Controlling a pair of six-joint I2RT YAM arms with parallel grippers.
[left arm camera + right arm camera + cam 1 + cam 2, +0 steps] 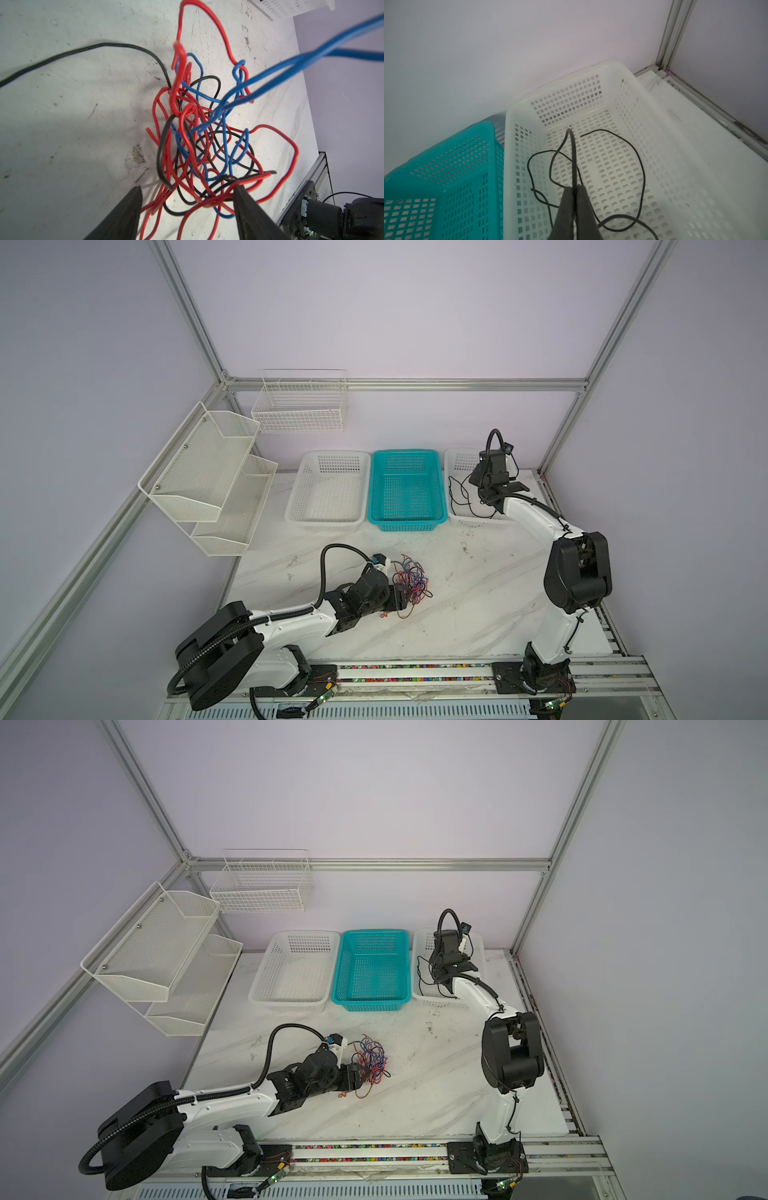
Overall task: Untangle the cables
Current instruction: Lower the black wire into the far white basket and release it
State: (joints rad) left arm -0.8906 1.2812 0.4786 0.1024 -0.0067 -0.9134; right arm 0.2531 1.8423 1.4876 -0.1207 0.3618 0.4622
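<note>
Cables point(207, 135) tangled inside wide-spread left gripper point(187, 187); right gripper point(574, 187) pressed together, apparently on black cable point(572, 158).

The cables point(411, 578) wear smooth, slightly glossy plastic insulation. The counter point(478, 605) looks like white marble, matt and scuffed. The teal basket point(436, 187) and white basket point(566, 97) are smooth perforated plastic. The rack point(208, 464) is white-coated metal mesh; the frame point(415, 384) is brushed aluminium. The left pincer point(187, 188) has matt black fingers point(124, 216).
</note>
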